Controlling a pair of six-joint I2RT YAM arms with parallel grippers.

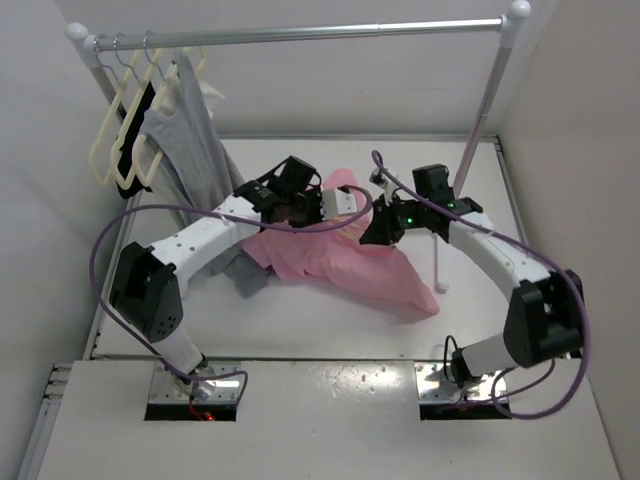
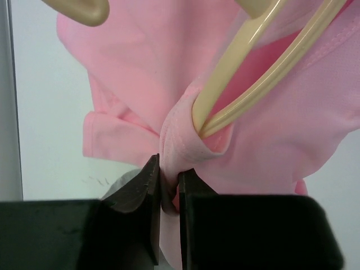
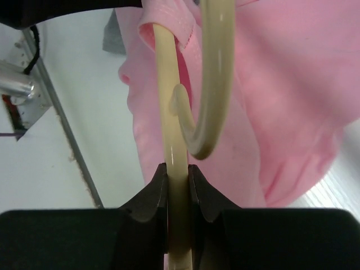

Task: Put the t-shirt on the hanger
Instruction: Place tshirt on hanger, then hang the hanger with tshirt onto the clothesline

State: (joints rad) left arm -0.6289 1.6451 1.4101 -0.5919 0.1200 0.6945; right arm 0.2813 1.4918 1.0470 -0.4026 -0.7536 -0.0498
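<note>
The pink t-shirt (image 1: 345,262) lies bunched on the table between my two arms. In the left wrist view my left gripper (image 2: 169,175) is shut on a fold of the t-shirt's (image 2: 140,67) neck hem. One end of the peach-beige hanger (image 2: 253,73) is pushed into that neck opening. In the right wrist view my right gripper (image 3: 178,171) is shut on a thin bar of the hanger (image 3: 174,112), with its curved hook (image 3: 216,84) just above the jaws and the t-shirt (image 3: 281,84) behind. From above, the left gripper (image 1: 340,205) and the right gripper (image 1: 370,232) are close together over the shirt.
A clothes rack's rail (image 1: 300,35) crosses the back, with its right post (image 1: 482,110) beside my right arm. A gray garment (image 1: 190,140) and pale cream hangers (image 1: 125,140) hang at its left end. Gray cloth (image 1: 245,272) lies by the shirt's left edge.
</note>
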